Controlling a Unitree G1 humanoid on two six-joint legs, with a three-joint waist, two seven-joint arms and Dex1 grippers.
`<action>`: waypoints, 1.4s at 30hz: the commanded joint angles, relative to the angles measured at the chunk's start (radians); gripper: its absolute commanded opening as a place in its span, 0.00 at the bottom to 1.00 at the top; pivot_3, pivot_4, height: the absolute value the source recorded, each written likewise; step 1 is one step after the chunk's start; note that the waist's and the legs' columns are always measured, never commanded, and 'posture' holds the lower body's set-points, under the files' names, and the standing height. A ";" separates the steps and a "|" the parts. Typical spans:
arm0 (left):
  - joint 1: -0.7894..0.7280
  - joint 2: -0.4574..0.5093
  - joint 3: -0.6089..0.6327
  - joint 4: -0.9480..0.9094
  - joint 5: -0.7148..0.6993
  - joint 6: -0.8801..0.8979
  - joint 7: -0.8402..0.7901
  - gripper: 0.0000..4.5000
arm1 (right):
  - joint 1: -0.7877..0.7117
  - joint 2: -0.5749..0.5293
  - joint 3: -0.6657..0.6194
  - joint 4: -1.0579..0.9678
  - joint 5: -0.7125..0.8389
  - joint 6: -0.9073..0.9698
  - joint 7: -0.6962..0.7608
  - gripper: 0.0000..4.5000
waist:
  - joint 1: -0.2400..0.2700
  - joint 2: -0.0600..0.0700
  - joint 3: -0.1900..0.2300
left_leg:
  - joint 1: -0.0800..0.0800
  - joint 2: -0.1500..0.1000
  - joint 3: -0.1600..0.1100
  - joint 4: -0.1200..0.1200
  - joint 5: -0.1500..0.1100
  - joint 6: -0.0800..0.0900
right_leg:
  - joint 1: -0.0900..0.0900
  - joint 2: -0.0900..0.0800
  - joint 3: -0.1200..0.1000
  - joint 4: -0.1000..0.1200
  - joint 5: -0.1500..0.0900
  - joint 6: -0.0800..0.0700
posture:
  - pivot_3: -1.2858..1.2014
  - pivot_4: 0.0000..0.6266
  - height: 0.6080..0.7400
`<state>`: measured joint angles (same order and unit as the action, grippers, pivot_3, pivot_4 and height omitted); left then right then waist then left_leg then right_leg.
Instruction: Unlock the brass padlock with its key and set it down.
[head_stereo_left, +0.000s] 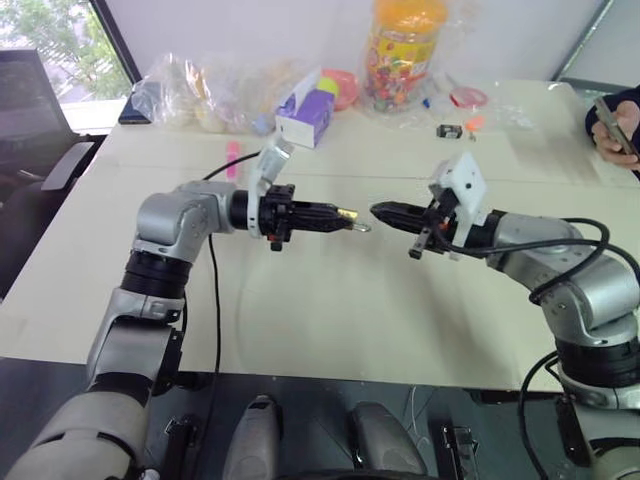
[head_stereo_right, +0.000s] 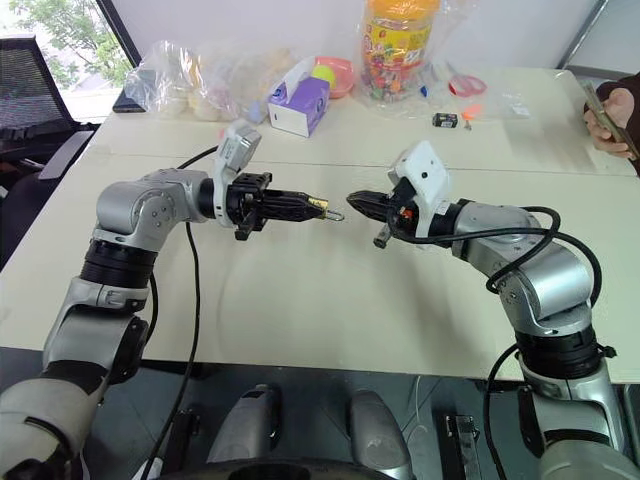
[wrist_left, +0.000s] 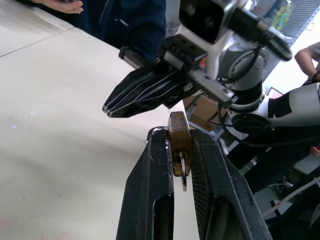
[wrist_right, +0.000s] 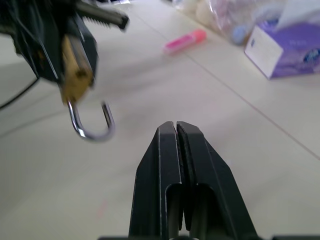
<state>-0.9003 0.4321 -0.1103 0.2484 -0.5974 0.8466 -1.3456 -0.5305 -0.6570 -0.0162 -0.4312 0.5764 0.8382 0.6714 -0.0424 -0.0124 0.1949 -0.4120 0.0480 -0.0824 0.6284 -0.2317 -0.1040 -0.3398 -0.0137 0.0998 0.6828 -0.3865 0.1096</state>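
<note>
My left gripper points level across the table and is shut on the brass padlock, a small gold block pinched between its two fingers. The silvery shackle hangs out of the block with one end free, so it stands open. A silvery key sticks out of the padlock's other end, between the fingers. My right gripper faces the left one tip to tip, a short gap from the padlock. In the right wrist view the right gripper's fingers are pressed together with nothing between them.
Both grippers hover above the cream table. At the far edge lie a purple tissue box, a candy jar, plastic bags, a pink marker and a small black object. A person's hand holds a phone at far right.
</note>
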 joint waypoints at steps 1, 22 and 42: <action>-0.009 0.002 0.005 -0.025 -0.007 -0.004 0.004 0.00 | -0.025 0.008 -0.025 -0.060 0.037 0.017 -0.013 0.01 | 0.001 0.000 0.000 | 0.000 0.000 0.000 0.000 0.000 0.000 | 0.000 0.000 0.000 0.000 0.000 0.000 | 0.52 0.24 1.00; -0.036 -0.039 0.011 0.056 0.032 -0.075 0.072 0.00 | 0.228 -0.084 0.026 -0.103 -0.061 -0.052 0.010 0.01 | 0.011 0.000 0.000 | -0.001 0.000 0.000 0.000 0.000 0.000 | 0.000 0.000 0.000 -0.001 0.000 0.000 | 0.52 0.24 1.00; -0.179 -0.471 -0.051 0.850 0.389 -0.488 0.372 0.30 | 0.311 -0.168 -0.235 -0.270 0.076 0.068 -0.061 0.00 | 0.026 -0.001 0.001 | -0.005 -0.001 0.000 0.001 -0.001 0.001 | -0.004 0.001 0.000 -0.001 0.000 0.000 | 0.52 0.24 1.00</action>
<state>-1.0626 -0.0441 -0.1736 1.0694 -0.2431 0.3819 -1.0064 -0.2065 -0.8120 -0.2164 -0.6531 0.6324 0.9007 0.6172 -0.0163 -0.0136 0.1956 -0.4170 0.0471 -0.0827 0.6300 -0.2324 -0.1026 -0.3433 -0.0130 0.0997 0.6823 -0.3864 0.1097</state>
